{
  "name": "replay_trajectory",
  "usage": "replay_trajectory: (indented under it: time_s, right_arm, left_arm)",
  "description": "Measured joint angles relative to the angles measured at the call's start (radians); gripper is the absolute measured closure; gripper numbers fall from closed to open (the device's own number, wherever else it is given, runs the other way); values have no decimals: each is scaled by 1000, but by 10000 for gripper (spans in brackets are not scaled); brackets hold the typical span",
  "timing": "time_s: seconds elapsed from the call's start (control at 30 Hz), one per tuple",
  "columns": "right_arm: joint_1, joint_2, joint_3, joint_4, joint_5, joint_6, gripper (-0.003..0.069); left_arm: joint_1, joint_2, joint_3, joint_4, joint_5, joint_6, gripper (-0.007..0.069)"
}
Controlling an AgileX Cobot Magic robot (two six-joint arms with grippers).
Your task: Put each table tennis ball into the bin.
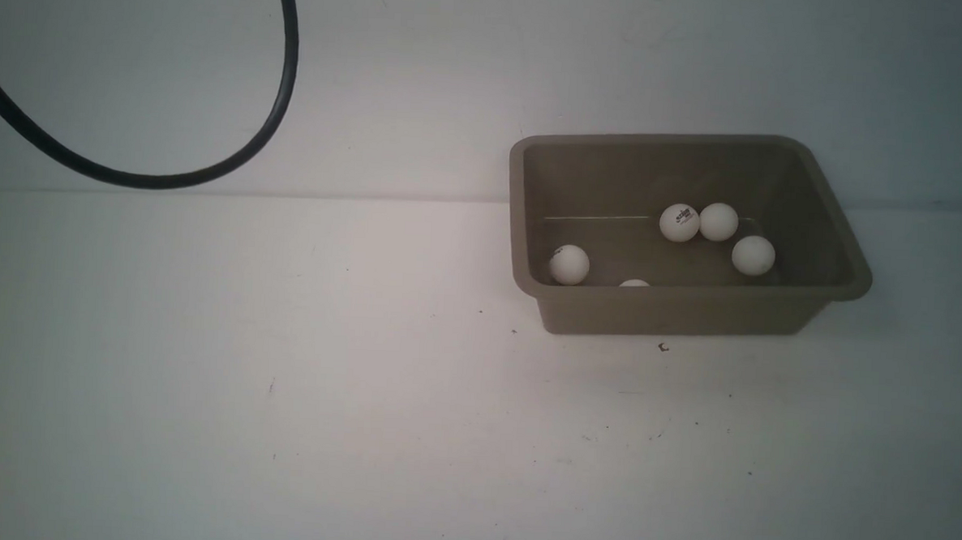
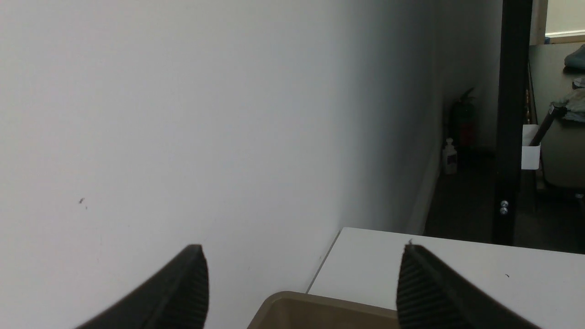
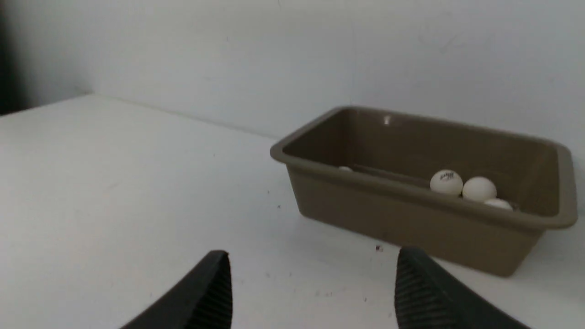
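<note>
The bin (image 1: 690, 312) stands on the white table at the right, close to the back wall. Several table tennis balls lie inside it: one with a dark logo (image 1: 679, 223), a plain one (image 1: 718, 222) touching it, and another (image 1: 753, 255) near the right wall. One ball (image 1: 569, 264) rests in the near left corner. My left gripper (image 2: 301, 258) is open and empty high up, short of the bin (image 2: 320, 310). My right gripper (image 3: 313, 262) is open and empty over bare table, short of the bin (image 3: 411, 224). No ball shows outside the bin.
A black cable (image 1: 282, 91) loops down at the upper left in front of the white wall. Beyond the table's end stand a black post (image 2: 512, 137), a red fire extinguisher (image 2: 464, 119) and a small white bottle (image 2: 449, 157) on the floor.
</note>
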Motion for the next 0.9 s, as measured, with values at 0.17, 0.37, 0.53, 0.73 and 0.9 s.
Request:
replay_trajectory:
  time_s: [0.17, 0.37, 0.53, 0.73, 0.9]
  right_arm:
    - [-19, 0, 43, -28, 1, 1, 219]
    - [-115, 0, 47, -22, 22, 16, 219]
    - [-235, 0, 47, -47, 9, 23, 219]
    - [-363, 1, 43, -82, 71, 23, 219]
    - [-441, 1, 42, -98, 80, 23, 219]
  left_arm:
    - [0, 0, 0, 0, 5, -1, 125]
    - [-1, 0, 0, 0, 12, -1, 125]
    - [-1, 0, 0, 0, 28, -1, 125]
    - [-1, 0, 0, 0, 46, -1, 125]
    - [-1, 0, 0, 0, 51, -1, 125]
